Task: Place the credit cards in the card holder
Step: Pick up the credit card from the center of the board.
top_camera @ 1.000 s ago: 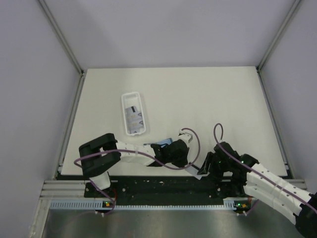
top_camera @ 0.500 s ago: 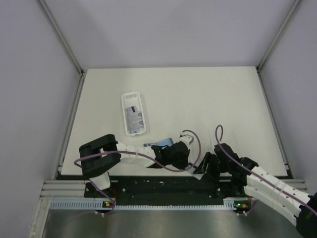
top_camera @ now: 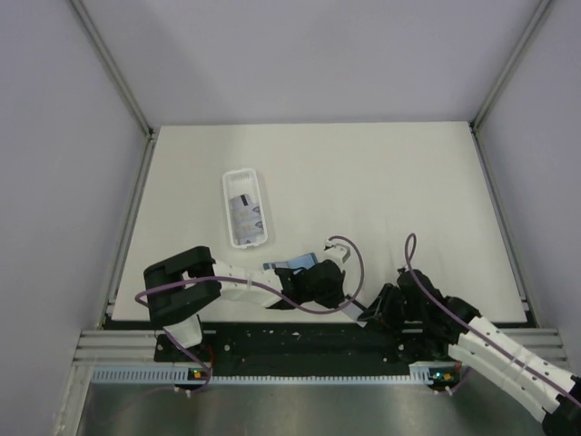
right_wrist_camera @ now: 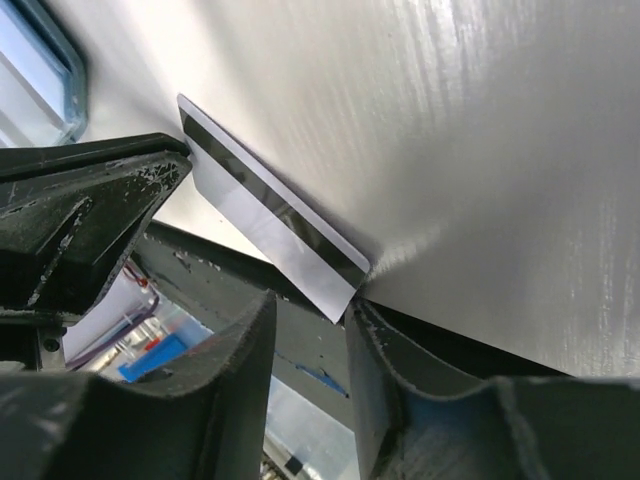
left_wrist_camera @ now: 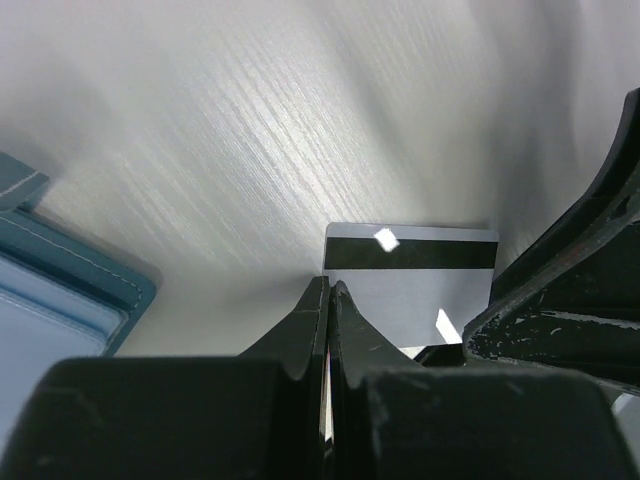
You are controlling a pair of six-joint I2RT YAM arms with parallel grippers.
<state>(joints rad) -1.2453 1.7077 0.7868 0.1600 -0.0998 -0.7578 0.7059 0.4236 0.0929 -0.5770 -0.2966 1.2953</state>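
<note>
Basically, one card lay stripe-up at the near edge of the table, with one corner hanging off over the black base rail. That overhang looked deliberate. A flat card on a flat top gives fingers nothing to get under, so the lip is the only way in.

Left tool was fully shut and held nothing. Its joined tips were set against the middle of one short edge of the card (a stop, I'd guess, so the card couldn't skate or pivot during the grab).

Right tool sat low at the table's edge, jaws roughly a quarter open and straddling the overhanging corner. The gap was far wider than the card, so no clamp yet.

Card holder lay open on the table just beside the left tool. It was near the card but not touching it, light-blue inside facing up. That put the slots within reach once the card was lifted.

The other cards sat in the white tray, well apart, further back on the left.

My read: the step in hand was picking up this card. I couldn't tell whether any card was already in the holder, since it was mostly hidden. The main risk was the right jaws closing askew and flicking the card off the edge.
</note>
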